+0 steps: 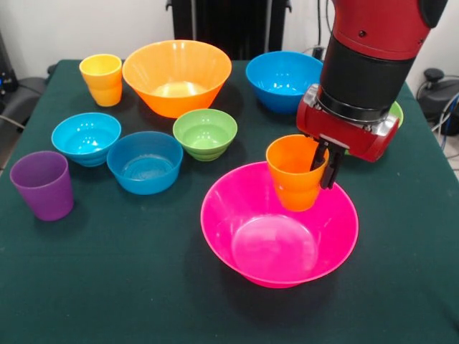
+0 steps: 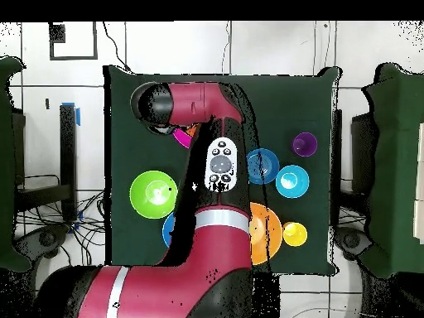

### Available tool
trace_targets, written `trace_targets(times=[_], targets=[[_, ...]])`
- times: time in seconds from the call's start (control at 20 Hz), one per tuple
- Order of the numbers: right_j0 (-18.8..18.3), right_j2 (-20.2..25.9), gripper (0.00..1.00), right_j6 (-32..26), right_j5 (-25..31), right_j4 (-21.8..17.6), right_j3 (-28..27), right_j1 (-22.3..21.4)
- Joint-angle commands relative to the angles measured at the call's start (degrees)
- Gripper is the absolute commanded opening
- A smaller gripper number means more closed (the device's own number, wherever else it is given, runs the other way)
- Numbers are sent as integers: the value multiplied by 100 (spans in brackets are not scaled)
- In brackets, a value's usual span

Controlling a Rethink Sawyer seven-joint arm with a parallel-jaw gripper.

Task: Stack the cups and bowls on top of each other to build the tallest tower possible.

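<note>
Clamped on the rim of the small orange plastic cup (image 1: 295, 173), the hand (image 1: 322, 162) holds it above the large glossy pink bowl (image 1: 247, 208), where an off-centre release could tip it.

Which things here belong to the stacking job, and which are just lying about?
Job: orange cup in the jaws; pink bowl; yellow cup; purple cup; large orange bowl; medium blue bowl; small blue bowl; cyan bowl; small green bowl; larger green bowl.
Lying about: floor cables; green tablecloth.
</note>
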Motion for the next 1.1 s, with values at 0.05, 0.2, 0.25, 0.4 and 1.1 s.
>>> trace_targets(times=[0.05,0.2,0.25,0.4,1.1], targets=[[8,328,0,-235,-233,-227,-218,11],[-73,406,0,-463,-67,-220,-370,21],[-97,431,0,-525,-24,-216,-398,24],[-109,441,0,-553,-35,-220,-403,28],[-178,619,0,-904,722,-144,-1364,444]])
